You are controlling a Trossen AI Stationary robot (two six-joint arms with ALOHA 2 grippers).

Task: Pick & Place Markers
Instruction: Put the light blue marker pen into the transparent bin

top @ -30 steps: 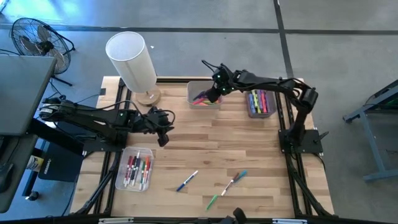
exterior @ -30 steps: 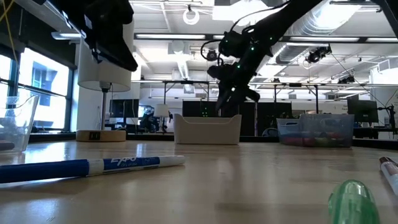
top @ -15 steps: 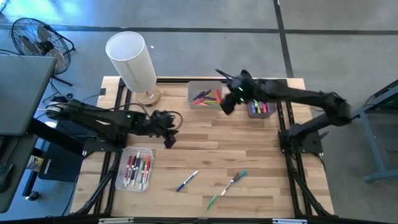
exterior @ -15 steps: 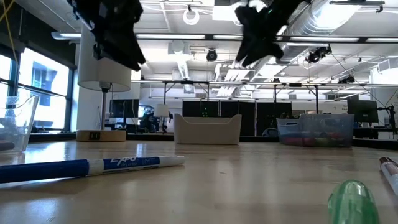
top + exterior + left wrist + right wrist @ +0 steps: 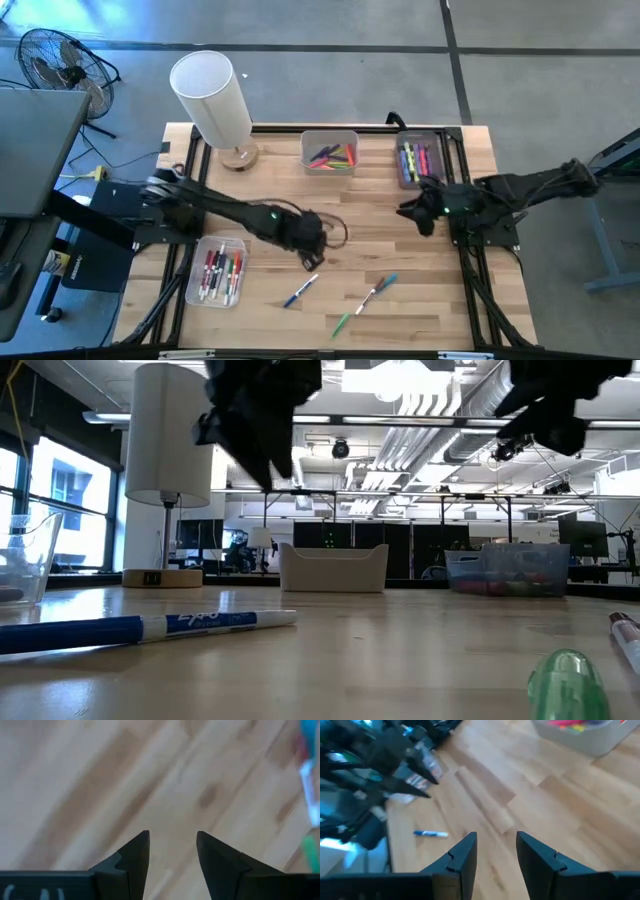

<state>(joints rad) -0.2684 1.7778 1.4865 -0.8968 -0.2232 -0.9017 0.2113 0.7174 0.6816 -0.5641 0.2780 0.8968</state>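
Table [image 5: 400, 250]: wooden, butcher-block top, carrying everything below.

Lamp [image 5: 210, 95]: white shade, round wooden foot, at the far left corner; not part of my job.

Bins: three clear ones. The middle bin [image 5: 329, 152] at the far edge held pink, orange and green markers; the right bin [image 5: 419, 160] beside it held more; the near-left bin [image 5: 216, 271] held red and dark ones.

Left claw [image 5: 308, 250]: I had it over the middle of the table, just short of the loose pens. Its fingers [image 5: 132, 857] stood apart with bare wood between them, holding and touching nothing.

Right claw [image 5: 415, 215]: moving well above the table near the right edge, below the right bin. Its fingers [image 5: 462, 855] also stood apart and empty.

Loose markers, four on the near half of the table: a blue marker [image 5: 300, 291] nearest my left claw, a teal one, a white-barrelled one with a brown cap [image 5: 377, 290], and a green one [image 5: 343, 322] touching or just beside it.

Handling, as I judged it: light, stiff plastic, smooth and round, likely to roll or slip out if pinched near an end. I would take the blue one across the middle of its barrel, fingers square to its length.
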